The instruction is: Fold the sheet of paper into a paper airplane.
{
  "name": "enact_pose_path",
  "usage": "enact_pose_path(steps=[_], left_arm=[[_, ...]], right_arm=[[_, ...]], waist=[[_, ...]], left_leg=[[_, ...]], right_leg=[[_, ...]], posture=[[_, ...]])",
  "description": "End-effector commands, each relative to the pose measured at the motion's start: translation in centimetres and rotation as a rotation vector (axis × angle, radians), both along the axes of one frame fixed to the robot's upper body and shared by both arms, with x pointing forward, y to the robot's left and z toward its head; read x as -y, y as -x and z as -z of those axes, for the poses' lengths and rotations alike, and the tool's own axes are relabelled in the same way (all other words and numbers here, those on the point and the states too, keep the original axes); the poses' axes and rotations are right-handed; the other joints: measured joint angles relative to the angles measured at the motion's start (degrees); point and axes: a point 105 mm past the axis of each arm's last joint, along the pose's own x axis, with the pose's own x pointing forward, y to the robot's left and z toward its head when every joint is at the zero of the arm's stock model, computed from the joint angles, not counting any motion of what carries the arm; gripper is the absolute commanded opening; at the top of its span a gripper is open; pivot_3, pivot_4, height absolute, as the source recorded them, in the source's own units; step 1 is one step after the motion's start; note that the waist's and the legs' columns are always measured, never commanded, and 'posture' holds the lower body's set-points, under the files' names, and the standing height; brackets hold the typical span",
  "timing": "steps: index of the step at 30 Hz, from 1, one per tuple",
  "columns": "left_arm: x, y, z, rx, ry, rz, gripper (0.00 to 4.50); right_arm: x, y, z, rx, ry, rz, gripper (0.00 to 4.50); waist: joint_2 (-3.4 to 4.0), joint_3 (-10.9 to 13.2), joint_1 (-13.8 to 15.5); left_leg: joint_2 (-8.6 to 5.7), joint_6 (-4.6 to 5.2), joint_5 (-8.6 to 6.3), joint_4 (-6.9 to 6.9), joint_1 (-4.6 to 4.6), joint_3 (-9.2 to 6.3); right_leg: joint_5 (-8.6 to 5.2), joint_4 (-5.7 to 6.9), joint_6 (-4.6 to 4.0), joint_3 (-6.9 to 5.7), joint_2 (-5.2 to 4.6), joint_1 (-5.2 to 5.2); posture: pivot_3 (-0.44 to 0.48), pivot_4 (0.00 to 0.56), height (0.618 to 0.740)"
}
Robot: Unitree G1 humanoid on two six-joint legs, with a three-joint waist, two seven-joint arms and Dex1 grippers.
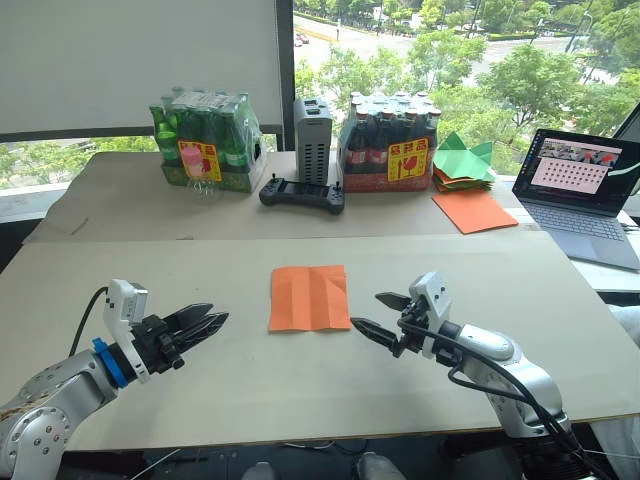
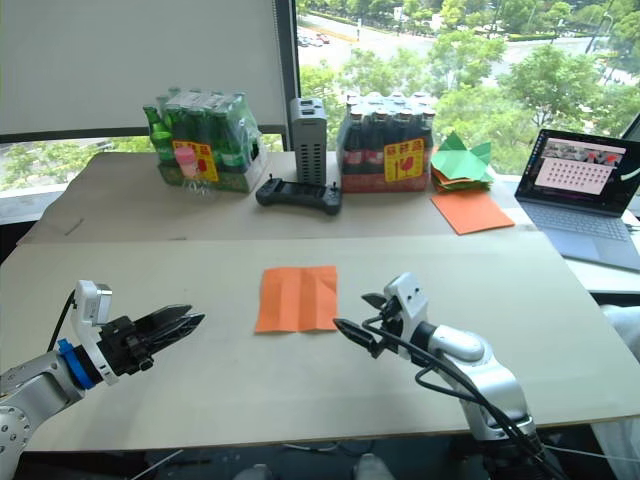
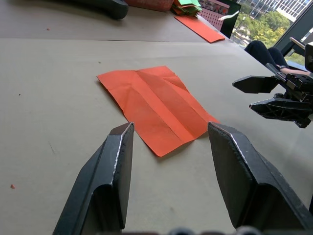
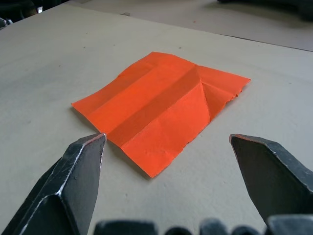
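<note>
Paper is all you have here, one creased orange sheet of paper [image 1: 309, 297] lying flat on the table [image 1: 250, 380] between your left gripper [image 1: 205, 322] and right gripper [image 1: 378, 315], both jaws open and empty, so expect it light, limp and slippery, and pinch a near corner.

The sheet of paper [image 1: 309, 297] is thin, matt and creased. The table [image 1: 300, 390] looks smooth, matt. Gripper fingers [image 3: 110, 181] are black, faintly glossy plastic.
</note>
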Motion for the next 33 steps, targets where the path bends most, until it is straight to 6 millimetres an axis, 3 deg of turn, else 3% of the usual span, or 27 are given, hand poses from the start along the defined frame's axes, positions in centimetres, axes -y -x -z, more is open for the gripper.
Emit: enact_pose_path(steps=[1, 5, 13, 18, 19, 33], left_arm=[[0.0, -0.3, -0.6, 0.032, -0.019, -0.005, 2.53], [-0.1, -0.9, -1.4, 0.077, 0.032, -0.034, 2.53], [0.8, -1.5, -1.7, 0.109, 0.042, -0.014, 0.03], [2.3, -2.4, -0.4, 0.089, -0.036, 0.024, 0.00], [2.5, -2.7, 0.0, 0.084, -0.055, 0.027, 0.00], [6.8, -7.9, 3.8, 0.108, -0.237, 0.132, 0.00]], right_arm=[[-0.3, 0.3, -1.4, 0.061, -0.009, -0.022, 4.50], [-0.5, 0.3, -1.9, 0.061, -0.051, -0.017, 4.50], [-0.2, -0.9, -3.4, 0.147, -0.088, 0.045, 1.94], [-1.5, -1.2, -3.8, 0.160, -0.098, 0.029, 0.19], [-1.7, -1.3, -3.8, 0.161, -0.097, 0.029, 0.01], [-3.6, -3.2, -3.0, 0.167, -0.031, 0.067, 0.01]], waist=[[0.00, 0.0, 0.0], [0.00, 0.0, 0.1], [0.00, 0.0, 0.0], [0.00, 0.0, 0.0], [0.00, 0.0, 0.0], [0.00, 0.0, 0.1]], left_leg=[[0.00, 0.00, 0.00, 0.00, 0.00, 0.00], [-0.01, 0.00, 0.00, 0.00, 0.00, 0.00], [-0.01, 0.00, 0.00, 0.00, 0.00, 0.00], [-0.01, 0.00, 0.00, 0.00, 0.00, -0.01], [-0.01, 0.00, 0.00, 0.00, 0.00, -0.01], [-0.03, 0.00, 0.00, 0.00, -0.03, -0.02]], right_leg=[[0.00, 0.00, 0.00, 0.00, 0.00, 0.00], [0.00, 0.00, 0.00, 0.00, -0.01, 0.01], [0.00, 0.01, 0.00, 0.00, 0.00, 0.01], [0.00, 0.01, 0.00, 0.00, 0.00, 0.00], [0.00, 0.02, 0.00, 0.00, 0.00, 0.01], [0.01, 0.02, -0.01, -0.01, 0.00, -0.02]], posture=[[0.000, 0.150, 0.740], [0.000, 0.150, 0.740], [0.000, 0.150, 0.740], [0.000, 0.150, 0.740], [0.000, 0.150, 0.740], [0.000, 0.150, 0.740]])
